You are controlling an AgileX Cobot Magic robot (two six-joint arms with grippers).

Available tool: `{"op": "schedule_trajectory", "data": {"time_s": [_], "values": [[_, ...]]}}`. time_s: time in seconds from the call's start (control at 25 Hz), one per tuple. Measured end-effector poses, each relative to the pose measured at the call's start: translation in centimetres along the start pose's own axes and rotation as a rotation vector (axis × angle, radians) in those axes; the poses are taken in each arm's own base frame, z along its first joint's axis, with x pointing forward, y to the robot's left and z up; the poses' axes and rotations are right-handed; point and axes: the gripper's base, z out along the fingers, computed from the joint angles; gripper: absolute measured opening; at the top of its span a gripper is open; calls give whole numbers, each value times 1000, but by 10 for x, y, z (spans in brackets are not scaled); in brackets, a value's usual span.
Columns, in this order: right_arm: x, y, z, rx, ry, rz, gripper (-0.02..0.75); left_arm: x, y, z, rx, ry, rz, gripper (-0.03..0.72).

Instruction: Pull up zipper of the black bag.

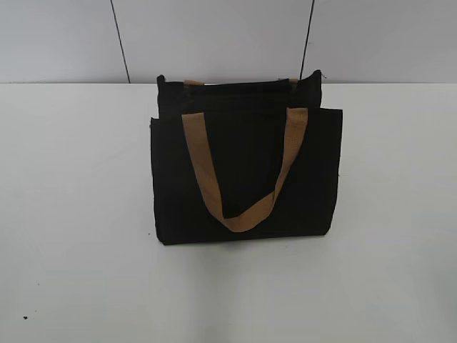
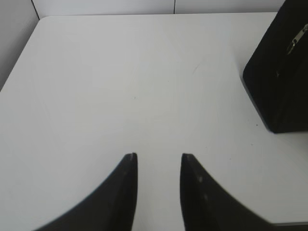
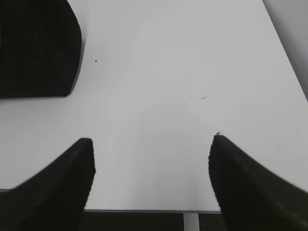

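Observation:
The black bag stands upright in the middle of the white table, its tan handle hanging down the front panel. Its top zip line runs along the upper edge; no pull shows in the exterior view. In the left wrist view the bag's end is at the right, with a silver zipper pull on it. My left gripper is open and empty over bare table, left of the bag. My right gripper is wide open and empty; the bag's corner lies to its upper left.
The white table ends at a grey panelled wall behind the bag. The table's front edge shows just under the right gripper. Neither arm shows in the exterior view.

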Motion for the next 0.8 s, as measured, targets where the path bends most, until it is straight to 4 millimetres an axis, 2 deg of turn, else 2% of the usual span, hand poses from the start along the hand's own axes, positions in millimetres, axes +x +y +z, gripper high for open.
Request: {"op": "schedule_trajectory", "data": {"time_s": [0.8], "values": [[0,0,0,0,0,0,566,0,0,0,0,0,0,239]]}}
